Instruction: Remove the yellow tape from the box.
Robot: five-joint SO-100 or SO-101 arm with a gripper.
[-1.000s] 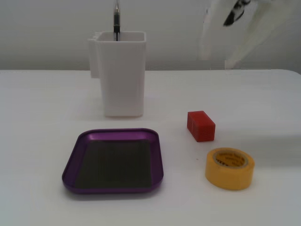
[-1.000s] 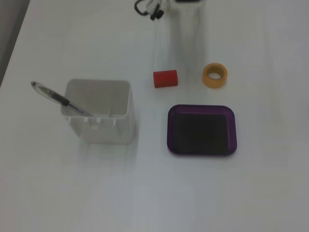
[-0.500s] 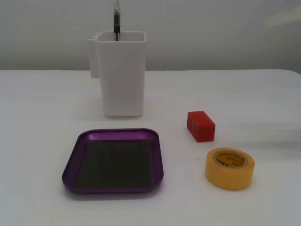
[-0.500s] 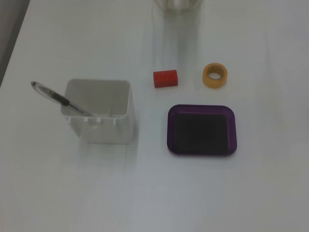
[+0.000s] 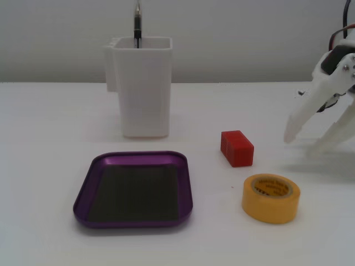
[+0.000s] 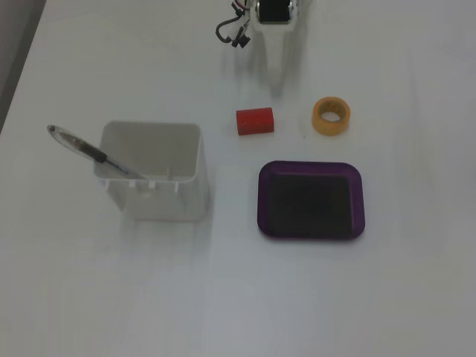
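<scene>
Fixed views both show me the thick yellow tape roll (image 5: 270, 198) lying flat on the white bench (image 5: 50, 138), outside the shallow purple metallic tray (image 5: 83, 194); my fingers (image 5: 294, 124) hover behind it, parted, empty.

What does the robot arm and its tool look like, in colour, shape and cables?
The tool has two long, tapering white plastic fingers. Behind them sits a dark part on the white body, with thin cables, red among them. In the other fixed view, dark looped cables hang beside the arm. No markings are legible.
</scene>
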